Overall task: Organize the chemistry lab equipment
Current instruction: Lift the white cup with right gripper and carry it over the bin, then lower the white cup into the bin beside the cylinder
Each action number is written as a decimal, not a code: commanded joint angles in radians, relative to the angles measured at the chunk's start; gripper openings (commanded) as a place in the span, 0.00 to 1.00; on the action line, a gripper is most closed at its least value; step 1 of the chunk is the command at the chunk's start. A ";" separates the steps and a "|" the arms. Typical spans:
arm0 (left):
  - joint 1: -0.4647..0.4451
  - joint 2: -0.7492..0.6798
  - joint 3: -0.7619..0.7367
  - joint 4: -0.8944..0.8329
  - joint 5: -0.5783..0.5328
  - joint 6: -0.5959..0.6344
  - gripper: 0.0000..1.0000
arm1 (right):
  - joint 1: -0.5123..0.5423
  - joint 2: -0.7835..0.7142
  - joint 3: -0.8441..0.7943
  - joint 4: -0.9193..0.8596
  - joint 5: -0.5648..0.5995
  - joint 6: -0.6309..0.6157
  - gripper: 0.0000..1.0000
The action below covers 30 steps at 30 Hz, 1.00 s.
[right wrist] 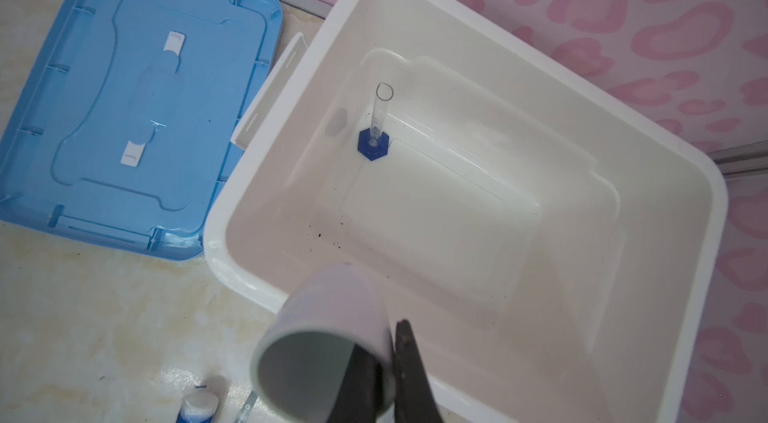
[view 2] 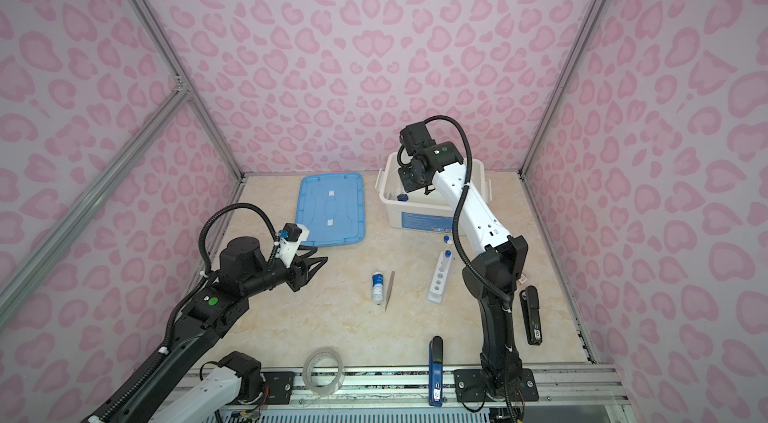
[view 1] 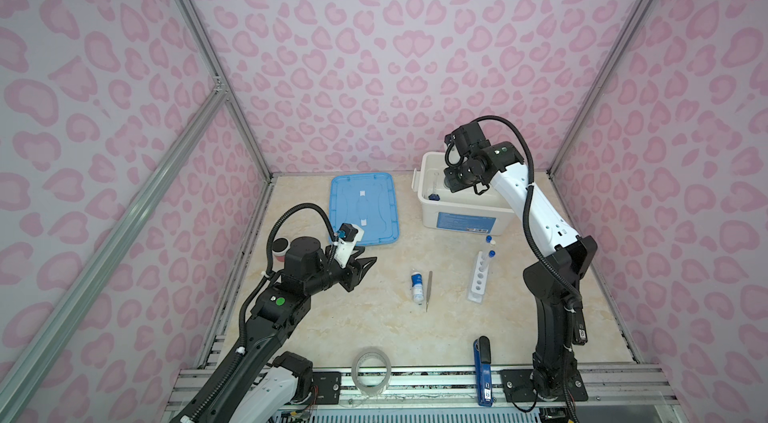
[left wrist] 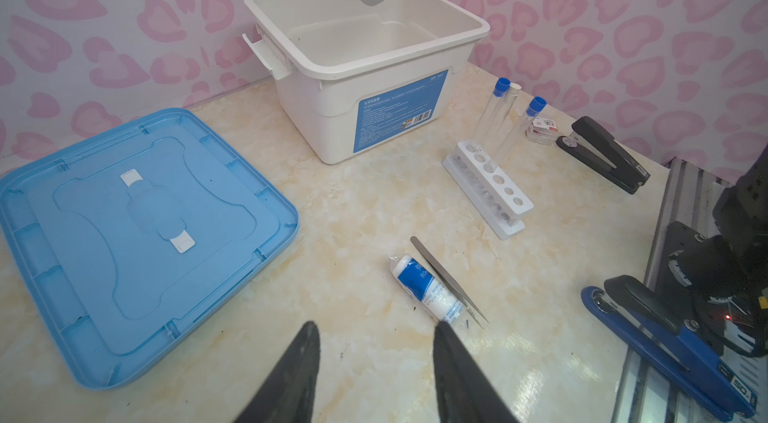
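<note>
White cup point(right wrist: 328, 338): tilted, held in the air over the white bin point(left wrist: 328, 117). The right jaws are clenched on its rim, one inside the wall and one outside.

Step, as judged: set the cup down in the bin.
- Lower it toward bare floor, well apart from the upright cylinder point(right wrist: 379, 117) standing on the bin floor.
- Level the cup before letting go, or it may tip and roll.

Left jaws released and empty, above the table, short of the bottle point(left wrist: 426, 290) and tweezers point(left wrist: 449, 281).

Not readable:
- The cup is mostly hidden under the right wrist in both top views.
- Its exact height above the bin floor cannot be told.
- The bin wall hides the cylinder from the left wrist view.
</note>
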 commanded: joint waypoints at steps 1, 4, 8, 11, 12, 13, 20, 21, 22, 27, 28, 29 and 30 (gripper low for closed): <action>-0.002 0.007 0.012 0.023 0.002 -0.011 0.47 | -0.034 0.074 0.088 -0.037 -0.066 -0.041 0.03; -0.006 0.011 0.010 0.017 0.000 -0.014 0.47 | -0.064 0.136 0.164 -0.053 -0.124 -0.068 0.03; -0.012 0.018 0.004 0.018 -0.010 -0.013 0.47 | -0.082 0.212 0.219 -0.074 -0.150 -0.097 0.03; -0.013 0.030 0.008 0.017 -0.010 -0.004 0.47 | -0.083 0.267 0.252 -0.089 -0.151 -0.122 0.03; -0.013 0.035 0.011 0.016 -0.009 -0.001 0.47 | -0.087 0.286 0.267 -0.093 -0.156 -0.128 0.03; -0.013 0.040 0.013 0.015 -0.008 0.001 0.47 | -0.090 0.302 0.281 -0.095 -0.160 -0.132 0.02; -0.015 0.075 0.017 0.018 -0.006 0.010 0.47 | -0.108 0.390 0.349 -0.081 -0.200 -0.146 0.03; -0.015 0.078 0.019 0.021 -0.007 0.010 0.47 | -0.110 0.395 0.350 -0.076 -0.203 -0.150 0.03; -0.015 0.084 0.021 0.023 -0.006 0.010 0.47 | -0.108 0.401 0.349 -0.073 -0.208 -0.157 0.04; -0.015 0.113 0.032 0.030 -0.003 0.016 0.47 | -0.116 0.428 0.349 -0.061 -0.221 -0.171 0.03; -0.015 0.121 0.037 0.030 0.000 0.018 0.47 | -0.117 0.432 0.350 -0.059 -0.228 -0.174 0.04; -0.015 0.128 0.042 0.030 0.000 0.019 0.47 | -0.117 0.436 0.349 -0.057 -0.237 -0.180 0.04; -0.016 0.133 0.044 0.031 0.000 0.019 0.47 | -0.117 0.439 0.349 -0.056 -0.240 -0.182 0.04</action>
